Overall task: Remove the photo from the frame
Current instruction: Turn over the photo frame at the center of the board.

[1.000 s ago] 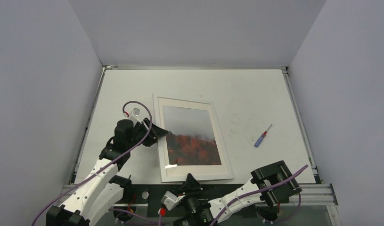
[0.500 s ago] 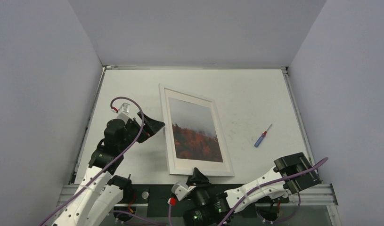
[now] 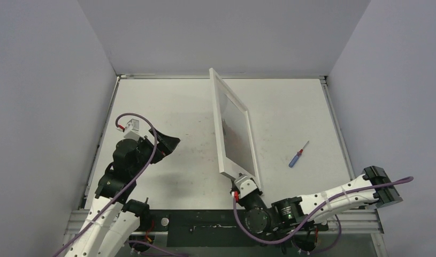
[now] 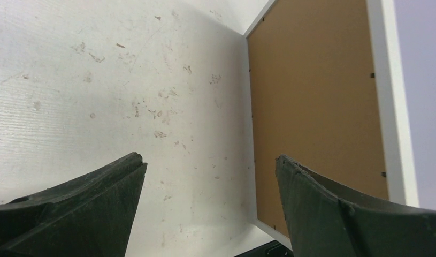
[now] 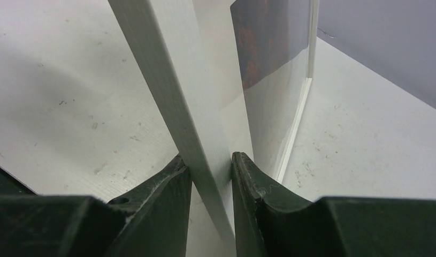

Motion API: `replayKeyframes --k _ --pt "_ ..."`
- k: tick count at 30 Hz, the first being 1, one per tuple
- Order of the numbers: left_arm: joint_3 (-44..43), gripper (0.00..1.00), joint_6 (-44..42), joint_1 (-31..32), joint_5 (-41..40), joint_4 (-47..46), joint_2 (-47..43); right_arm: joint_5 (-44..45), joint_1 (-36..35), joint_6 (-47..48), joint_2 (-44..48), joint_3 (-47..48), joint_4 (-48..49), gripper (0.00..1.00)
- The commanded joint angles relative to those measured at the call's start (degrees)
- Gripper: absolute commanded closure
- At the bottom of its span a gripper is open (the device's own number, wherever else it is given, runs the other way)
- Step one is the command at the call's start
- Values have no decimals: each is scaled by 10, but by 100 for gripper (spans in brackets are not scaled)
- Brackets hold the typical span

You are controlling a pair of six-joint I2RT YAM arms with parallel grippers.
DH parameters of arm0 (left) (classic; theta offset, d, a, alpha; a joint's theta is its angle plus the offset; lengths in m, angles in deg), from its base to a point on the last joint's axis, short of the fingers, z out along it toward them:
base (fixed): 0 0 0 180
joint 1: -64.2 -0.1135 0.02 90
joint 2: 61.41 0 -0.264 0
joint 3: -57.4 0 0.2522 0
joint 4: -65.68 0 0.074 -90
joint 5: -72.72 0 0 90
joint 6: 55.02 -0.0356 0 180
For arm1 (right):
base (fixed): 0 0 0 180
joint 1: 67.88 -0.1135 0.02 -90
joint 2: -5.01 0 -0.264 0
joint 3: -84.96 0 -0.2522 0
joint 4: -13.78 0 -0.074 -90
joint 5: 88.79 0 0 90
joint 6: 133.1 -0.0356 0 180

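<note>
Stood frame [image 3: 232, 128] up from flat with right pincer [image 5: 210, 171] clamped on its near border, opened left pincer [image 4: 209, 160] wide, bared brown back [image 4: 312, 107] for reaching photo [image 5: 258, 53].

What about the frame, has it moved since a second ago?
Yes. The frame lay flat; now it stands tipped up, left side swung up toward the screwdriver, which stayed put; the right pincer grips its near edge.

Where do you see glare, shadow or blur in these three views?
Top external: even light, one soft shadow on the table, near left. Left wrist: the frame shows a sharp brown back, no glare. Right wrist: the photo looks dark behind the glossy front's pale sheen.
</note>
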Motion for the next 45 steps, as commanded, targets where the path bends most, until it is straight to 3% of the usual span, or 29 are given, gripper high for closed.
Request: replayKeyframes --k 1,17,45 --pt "-2 10 -2 -2 10 -26 17 -24 7 -80 62 -16 74 100" --pt "18 10 13 -2 31 -58 38 -106 8 -59 208 -55 131 100" --pt "79 10 -4 -1 66 -95 93 -53 22 -276 199 -245 339 100"
